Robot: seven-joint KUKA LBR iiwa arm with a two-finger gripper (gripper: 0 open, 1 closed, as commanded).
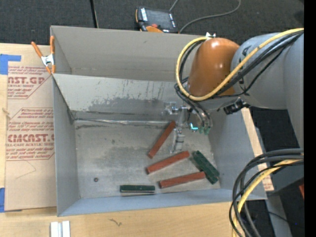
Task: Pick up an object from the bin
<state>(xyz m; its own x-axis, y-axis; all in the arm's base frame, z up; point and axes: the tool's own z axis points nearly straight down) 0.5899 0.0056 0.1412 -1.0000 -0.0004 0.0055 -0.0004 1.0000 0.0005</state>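
My gripper [179, 141] hangs low in the bin's right half, below the orange wrist cover. Just to its left a red-brown bar [161, 140] lies slanted, its upper end close beside the gripper. A second red-brown bar [168, 163] lies right below the gripper, its right end nearest to it. A dark green bar [206, 167] lies slanted to the lower right. I see nothing held in the gripper.
A third red-brown bar [181, 179] lies near the front wall, and another dark green bar [137, 188] rests flat along the front edge. The arm and its cables cover part of the bin's right wall. The bin's left half is mostly bare floor.
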